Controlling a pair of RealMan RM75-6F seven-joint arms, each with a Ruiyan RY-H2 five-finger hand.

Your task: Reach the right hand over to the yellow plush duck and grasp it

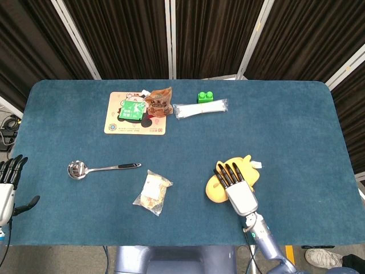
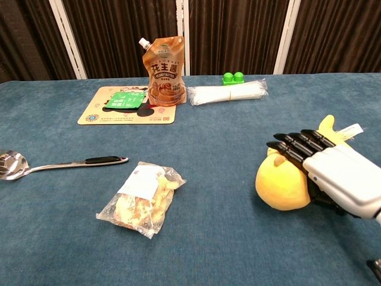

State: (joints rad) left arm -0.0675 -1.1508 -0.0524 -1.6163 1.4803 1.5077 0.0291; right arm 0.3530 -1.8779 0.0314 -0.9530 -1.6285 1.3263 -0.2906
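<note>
Right hand (image 2: 333,176) lies over the yellow plush duck (image 2: 281,183), fingers (image 1: 230,174) draped on top, thumb beneath (firm hold unclear); duck rests on desk.

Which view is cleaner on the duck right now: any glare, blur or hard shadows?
Head view: even light, sharp, soft shadows, but the right hand covers much of the duck. Chest view: the duck is large and sharp, with a soft shadow at its base; mild glare on the hand's white shell and on the brown pouch.
</note>
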